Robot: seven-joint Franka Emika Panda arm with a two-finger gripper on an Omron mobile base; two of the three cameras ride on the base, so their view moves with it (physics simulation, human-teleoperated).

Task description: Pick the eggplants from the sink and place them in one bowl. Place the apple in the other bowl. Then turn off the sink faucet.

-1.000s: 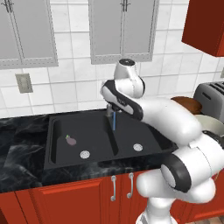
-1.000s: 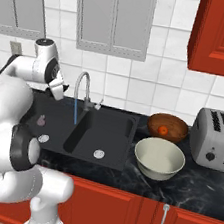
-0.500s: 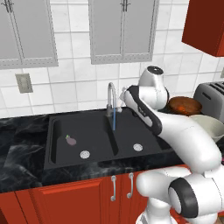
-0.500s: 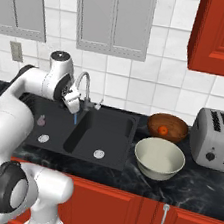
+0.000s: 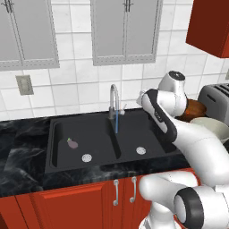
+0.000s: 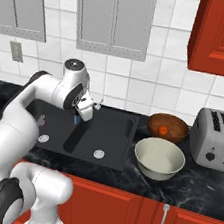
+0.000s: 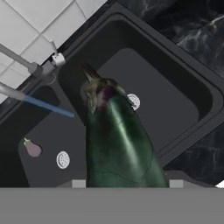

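Carrying the dark eggplant (image 7: pixel 116 140), the gripper (image 6: pixel 87 111) is clamped on it above the sink (image 6: pixel 110 156); in the hand view the eggplant runs lengthwise up the frame's middle, stem uppermost. The pale grey-cream bowl (image 6: pixel 159 158), its likely goal, sits lower right of the gripper in the right base view, on the bench beside the sink. The left base view alone shows the pale purple eggplant (image 5: pixel 72 143) at left-centre in the far basin.

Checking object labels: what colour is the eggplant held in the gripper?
Almost black with a dark green sheen, the held eggplant shows best in the hand view.
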